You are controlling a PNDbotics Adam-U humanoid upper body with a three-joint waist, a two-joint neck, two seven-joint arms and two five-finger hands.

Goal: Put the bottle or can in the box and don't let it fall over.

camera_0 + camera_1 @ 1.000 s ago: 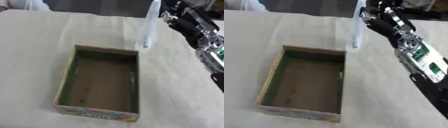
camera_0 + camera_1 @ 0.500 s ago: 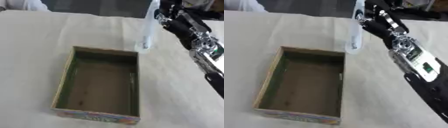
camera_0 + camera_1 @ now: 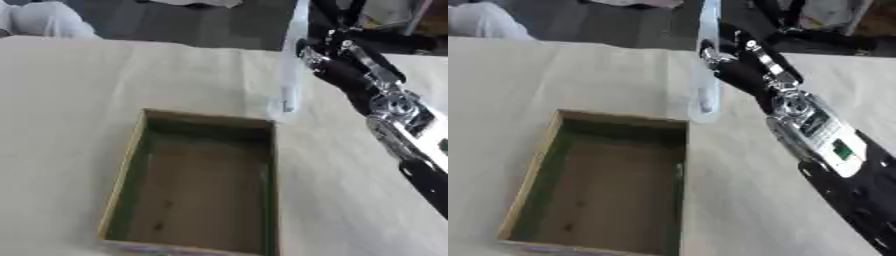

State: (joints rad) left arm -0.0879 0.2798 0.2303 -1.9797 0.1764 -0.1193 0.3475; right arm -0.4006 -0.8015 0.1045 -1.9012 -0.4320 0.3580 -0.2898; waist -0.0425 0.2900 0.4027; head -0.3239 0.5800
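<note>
While upright, bottle (image 3: 290, 65) by right robot hand (image 3: 732, 60), beside box (image 3: 131, 165) corner

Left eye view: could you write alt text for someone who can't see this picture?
The robot's right hand is beside a tall clear bottle standing upright, just beyond the far right corner of an open cardboard box on a cloth-covered table. The box appears empty, and the black and silver arm enters from the right.

The right arm reaches in from the near right toward the far middle, forearm stretched out, wrist raised. Its hand (image 3: 730, 60) is open beside a bottle (image 3: 706, 65), standing upright.
</note>
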